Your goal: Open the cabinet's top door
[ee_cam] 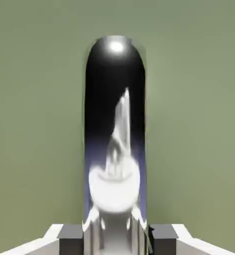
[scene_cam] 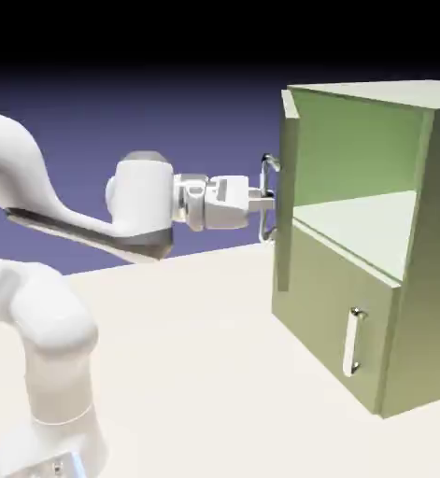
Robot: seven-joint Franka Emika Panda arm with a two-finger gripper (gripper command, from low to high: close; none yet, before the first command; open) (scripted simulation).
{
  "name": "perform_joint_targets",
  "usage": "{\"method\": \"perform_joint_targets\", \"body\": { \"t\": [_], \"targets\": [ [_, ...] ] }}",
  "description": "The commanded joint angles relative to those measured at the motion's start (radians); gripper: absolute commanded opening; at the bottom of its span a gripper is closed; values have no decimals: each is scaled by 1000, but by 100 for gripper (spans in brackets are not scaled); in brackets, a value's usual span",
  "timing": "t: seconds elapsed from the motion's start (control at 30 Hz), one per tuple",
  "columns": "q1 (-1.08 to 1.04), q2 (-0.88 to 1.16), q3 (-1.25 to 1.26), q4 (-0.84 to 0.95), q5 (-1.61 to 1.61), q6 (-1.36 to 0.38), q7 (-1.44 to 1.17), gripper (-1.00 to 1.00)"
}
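On the left of the exterior view the white arm (scene_cam: 36, 233) reaches to the right, and the gripper (scene_cam: 263, 197) sits on the long silver handle (scene_cam: 269, 196) of the top door (scene_cam: 289, 191). In the hand view the two grey fingertips (ee_cam: 70, 234) stand on each side of the shiny bar (ee_cam: 114, 134), close against it, so the fingers pinch the handle.

The top door is already swung out wide; it shows edge-on at the front left corner of the cabinet (scene_cam: 429, 280), and the upper compartment (scene_cam: 363, 159) is open to see. I think the task is nearly done.

What can go wrong now: the bar is smooth and round, so if the arm pulls in a straight line and does not follow the arc of the hinge, the fingers may slide along it or lose it. Pulling past the limit of the hinge could also drag the cabinet on the table (scene_cam: 195, 345).

The upper compartment looks empty; only its pale shelf (scene_cam: 373, 224) shows. The lower door (scene_cam: 340, 322) with its short handle (scene_cam: 354, 341) is shut, so its inside is hidden.
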Motion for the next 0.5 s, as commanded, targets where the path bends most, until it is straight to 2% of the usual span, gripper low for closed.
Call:
{"method": "perform_joint_targets", "body": {
  "t": [0.0, 0.23, 0.47],
  "targets": [
    [-21, -15, 36, -9, 39, 2, -11, -100],
    [-6, -121, 211, -68, 344, -111, -143, -100],
    [74, -163, 405, -74, 648, -311, -240, -100]
  ]
}}
